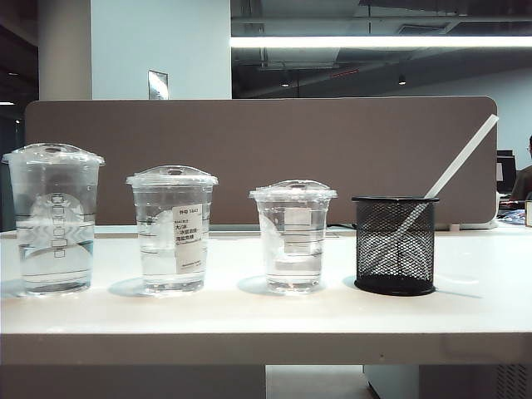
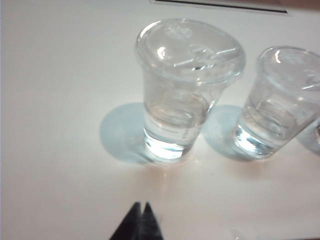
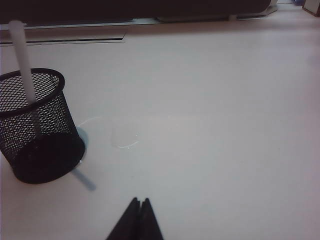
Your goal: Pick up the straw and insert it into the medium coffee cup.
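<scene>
The straw (image 1: 461,158) is long and white and leans to the right out of a black mesh holder (image 1: 394,245) at the right of the table. The medium coffee cup (image 1: 172,229), clear with a domed lid and a printed white label, stands second from the left. Neither gripper shows in the exterior view. In the left wrist view my left gripper (image 2: 141,205) is shut and empty above the table, short of the cups, with the medium coffee cup (image 2: 280,100) off to one side. My right gripper (image 3: 139,200) is shut and empty, apart from the straw (image 3: 22,60) and the holder (image 3: 37,130).
The tallest cup (image 1: 54,220) stands at the far left and lies straight ahead of my left gripper (image 2: 185,90). The shortest cup (image 1: 293,237) stands between the medium cup and the holder. A grey-brown divider (image 1: 266,158) runs behind the white table (image 1: 249,312).
</scene>
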Robot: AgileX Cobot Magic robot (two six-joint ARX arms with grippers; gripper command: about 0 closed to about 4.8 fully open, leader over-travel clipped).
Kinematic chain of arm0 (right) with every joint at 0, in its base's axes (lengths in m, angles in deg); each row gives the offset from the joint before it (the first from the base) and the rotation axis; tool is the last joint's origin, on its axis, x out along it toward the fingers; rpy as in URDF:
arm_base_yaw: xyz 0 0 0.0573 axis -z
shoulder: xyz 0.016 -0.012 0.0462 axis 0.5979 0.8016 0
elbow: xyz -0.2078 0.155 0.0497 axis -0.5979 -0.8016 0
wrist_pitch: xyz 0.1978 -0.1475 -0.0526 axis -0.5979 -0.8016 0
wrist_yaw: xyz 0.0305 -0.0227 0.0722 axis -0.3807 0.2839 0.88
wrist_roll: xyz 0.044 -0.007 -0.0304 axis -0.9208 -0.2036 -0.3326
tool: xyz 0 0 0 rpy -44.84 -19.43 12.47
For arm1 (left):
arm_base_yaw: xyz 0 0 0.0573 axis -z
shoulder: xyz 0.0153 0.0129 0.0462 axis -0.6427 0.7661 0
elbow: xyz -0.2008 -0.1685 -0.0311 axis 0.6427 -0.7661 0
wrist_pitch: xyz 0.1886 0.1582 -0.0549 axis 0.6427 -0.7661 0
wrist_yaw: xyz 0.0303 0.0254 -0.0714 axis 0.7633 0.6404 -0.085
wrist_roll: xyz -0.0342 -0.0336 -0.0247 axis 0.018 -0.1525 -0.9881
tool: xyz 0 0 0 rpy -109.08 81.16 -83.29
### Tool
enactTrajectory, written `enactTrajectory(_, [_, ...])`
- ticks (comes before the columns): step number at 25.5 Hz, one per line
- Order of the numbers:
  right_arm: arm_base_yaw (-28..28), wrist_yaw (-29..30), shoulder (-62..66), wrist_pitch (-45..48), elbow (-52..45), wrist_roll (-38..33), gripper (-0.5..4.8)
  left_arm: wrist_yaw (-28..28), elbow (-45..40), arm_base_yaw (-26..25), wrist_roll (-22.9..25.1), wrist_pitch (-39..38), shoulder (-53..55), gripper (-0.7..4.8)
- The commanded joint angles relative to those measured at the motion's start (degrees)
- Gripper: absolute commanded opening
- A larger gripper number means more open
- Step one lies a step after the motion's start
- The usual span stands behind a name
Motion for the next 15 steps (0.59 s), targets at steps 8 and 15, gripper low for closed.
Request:
enactTrajectory(8, [0.0, 0.0, -0.1, 0.5, -0.4, 0.1, -0.04, 4.6, 21.1, 5.0, 0.5, -4.7, 3.3, -0.04])
enactTrajectory(15, [0.0, 0.0, -0.1, 0.5, -0.4, 0.1, -0.04, -4.1, 42.2, 8.6, 1.1, -34.5, 3.3, -0.04])
